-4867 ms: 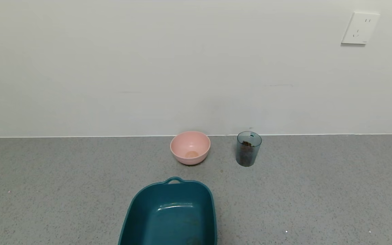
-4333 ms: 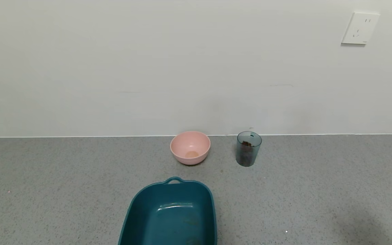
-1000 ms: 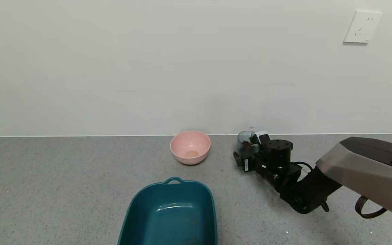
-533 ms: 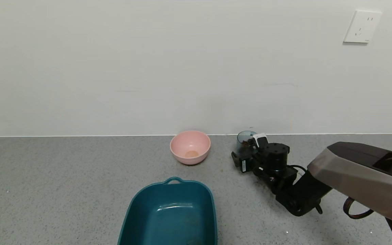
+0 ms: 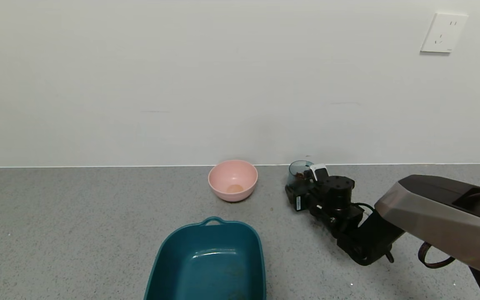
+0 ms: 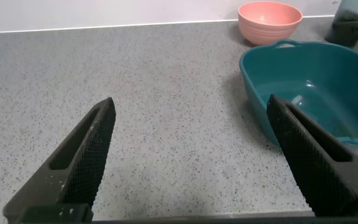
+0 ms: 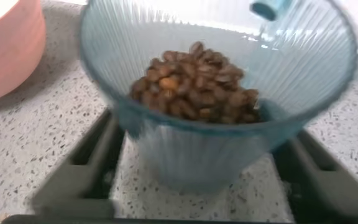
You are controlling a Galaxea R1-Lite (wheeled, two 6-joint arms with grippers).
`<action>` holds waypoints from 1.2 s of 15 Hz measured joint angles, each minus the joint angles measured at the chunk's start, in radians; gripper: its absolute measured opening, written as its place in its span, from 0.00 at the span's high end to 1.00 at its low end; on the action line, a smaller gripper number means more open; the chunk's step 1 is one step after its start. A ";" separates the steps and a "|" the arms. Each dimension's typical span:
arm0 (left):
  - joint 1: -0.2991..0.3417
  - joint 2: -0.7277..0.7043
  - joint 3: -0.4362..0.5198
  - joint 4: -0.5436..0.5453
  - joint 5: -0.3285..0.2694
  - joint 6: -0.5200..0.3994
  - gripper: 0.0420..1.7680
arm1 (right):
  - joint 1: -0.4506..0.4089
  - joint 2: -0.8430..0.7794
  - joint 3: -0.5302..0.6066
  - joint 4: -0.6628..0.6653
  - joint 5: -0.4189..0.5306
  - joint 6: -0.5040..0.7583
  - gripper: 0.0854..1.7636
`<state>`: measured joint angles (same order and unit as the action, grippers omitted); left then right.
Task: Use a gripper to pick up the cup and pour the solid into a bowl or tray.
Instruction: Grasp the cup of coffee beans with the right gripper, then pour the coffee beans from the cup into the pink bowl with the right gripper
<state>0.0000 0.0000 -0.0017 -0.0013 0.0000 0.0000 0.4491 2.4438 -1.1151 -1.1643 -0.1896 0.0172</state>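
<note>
While the cup [image 5: 299, 173] stood upright on the desk [image 5: 77, 233] near the wall, right of the pink bowl [image 5: 233, 180], the right hand [image 5: 297, 195] flanked its lower body, fingers spread either side, not yet clamped. Brown pellets [image 7: 194, 79] filled it partway. Judgement: close squarely on the ribbed wall below mid-height, lift straight, and keep it level until over the bowl. The left hand [image 6: 191, 155] hung open beside the teal tray [image 5: 206, 262].

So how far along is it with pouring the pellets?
Early. Done: the right gripper has reached the cup, one finger on each side. In hand: closing the grip; the cup stands upright, pellets inside. Left: lift, carry, tip into the empty pink bowl. Left gripper idles, open.
</note>
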 joint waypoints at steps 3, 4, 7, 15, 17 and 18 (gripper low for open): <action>0.000 0.000 0.000 0.000 0.000 0.000 0.01 | 0.000 0.000 0.002 0.000 0.001 0.000 0.26; 0.000 0.000 0.000 0.000 0.000 0.000 0.01 | 0.000 0.000 0.003 0.000 0.001 -0.001 0.26; 0.000 0.000 0.000 0.000 0.000 0.000 0.01 | 0.000 -0.003 0.004 0.001 0.001 0.000 0.26; 0.000 0.000 0.000 0.000 0.000 0.000 0.01 | 0.000 -0.033 0.012 0.030 0.000 -0.002 0.26; 0.000 0.000 0.000 0.000 0.000 0.000 0.01 | 0.001 -0.060 0.014 0.068 0.000 -0.002 0.26; 0.000 0.000 0.000 0.000 0.000 0.000 0.01 | 0.003 -0.077 0.015 0.089 0.000 -0.002 0.26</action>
<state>0.0000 0.0000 -0.0017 -0.0013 0.0000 0.0000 0.4517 2.3672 -1.0998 -1.0755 -0.1894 0.0149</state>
